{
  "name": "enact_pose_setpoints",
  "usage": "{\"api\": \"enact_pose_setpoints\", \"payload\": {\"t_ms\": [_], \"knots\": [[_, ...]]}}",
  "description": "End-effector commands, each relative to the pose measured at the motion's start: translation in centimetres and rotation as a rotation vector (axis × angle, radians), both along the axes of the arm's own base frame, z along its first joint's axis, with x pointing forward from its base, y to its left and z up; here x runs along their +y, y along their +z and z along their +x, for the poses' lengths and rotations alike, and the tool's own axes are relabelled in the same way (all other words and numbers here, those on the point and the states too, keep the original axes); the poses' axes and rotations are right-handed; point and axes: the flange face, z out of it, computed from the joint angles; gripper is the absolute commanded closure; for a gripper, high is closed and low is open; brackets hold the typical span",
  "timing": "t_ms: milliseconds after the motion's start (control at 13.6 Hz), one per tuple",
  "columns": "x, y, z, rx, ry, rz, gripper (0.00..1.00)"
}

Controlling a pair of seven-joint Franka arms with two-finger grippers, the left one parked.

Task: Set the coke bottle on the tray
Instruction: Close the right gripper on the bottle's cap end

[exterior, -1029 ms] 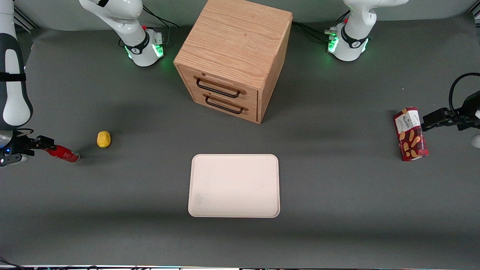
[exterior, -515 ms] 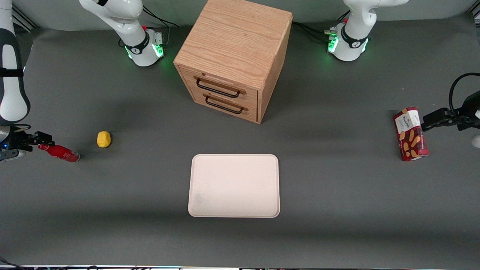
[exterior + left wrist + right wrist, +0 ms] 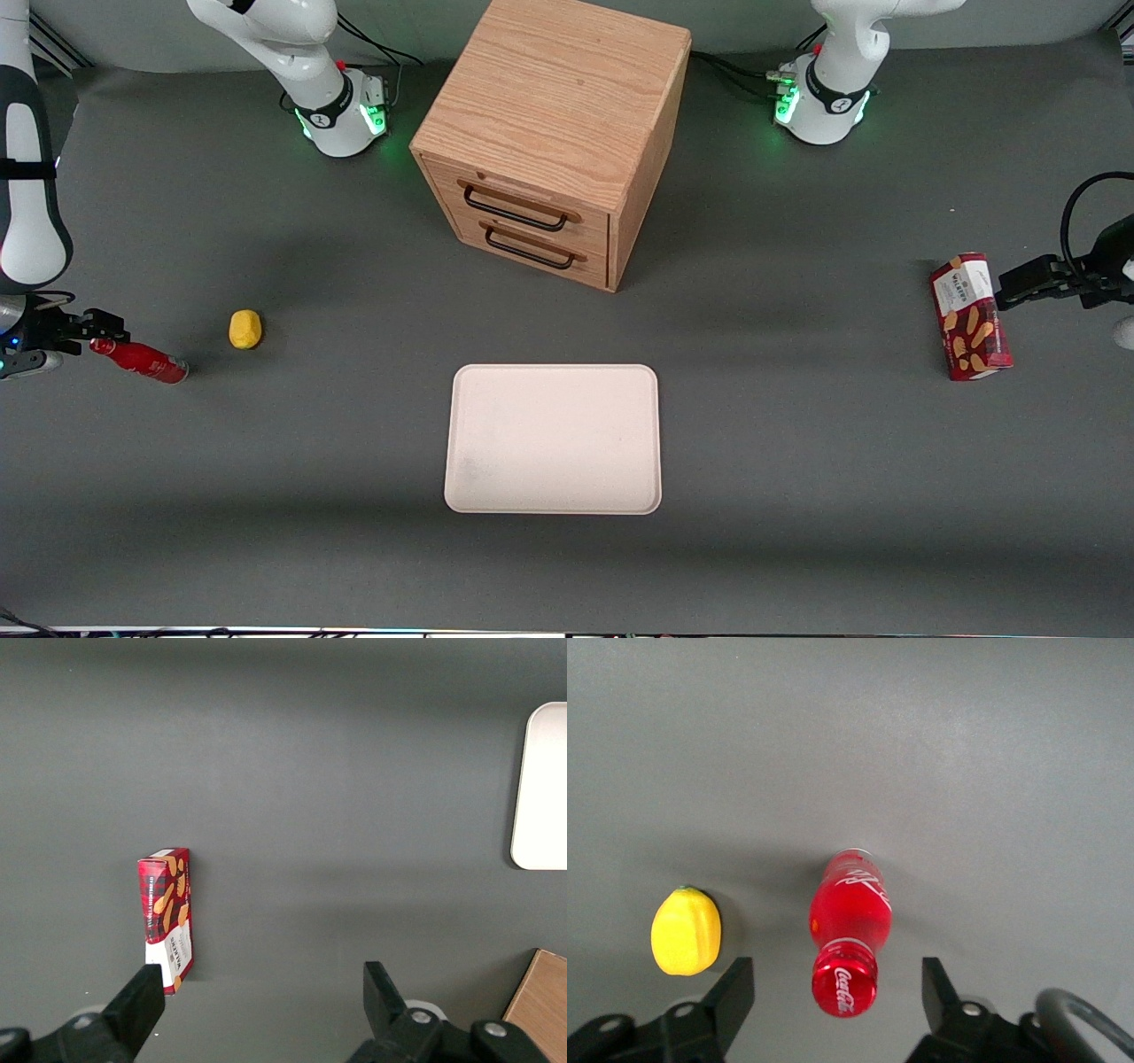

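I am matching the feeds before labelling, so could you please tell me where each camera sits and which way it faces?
Front view: high, facing both arm bases; shows the tray, wooden cabinet, and the open pincer at the coke bottle.
Right wrist view: looks down past its fingers at the bottle and lemon.
Left wrist view: looks down at the snack box.
Front and right wrist share bottle and lemon.

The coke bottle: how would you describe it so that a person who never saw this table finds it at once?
Start at the wooden drawer cabinet, then go to the working arm's end of the table, where the open gripper flanks the cap. There the coke bottle stands upright: slim and all red, unlike the round yellow lemon beside it.
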Motion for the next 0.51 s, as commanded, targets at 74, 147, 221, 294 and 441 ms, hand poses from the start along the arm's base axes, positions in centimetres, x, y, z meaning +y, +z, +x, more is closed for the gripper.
{"api": "enact_pose_setpoints", "payload": {"t_ms": [74, 147, 221, 294, 441], "knots": [[0.39, 0.32, -0.39, -0.018, 0.003, 0.001, 0.37], [0.38, 0.32, -0.39, -0.018, 0.008, 0.000, 0.48], [0.38, 0.32, -0.39, -0.017, 0.025, 0.000, 0.60], [0.38, 0.32, -0.39, -0.017, 0.031, 0.000, 0.70], [0.46, 0.32, -0.36, -0.017, 0.034, 0.000, 0.93]]}}
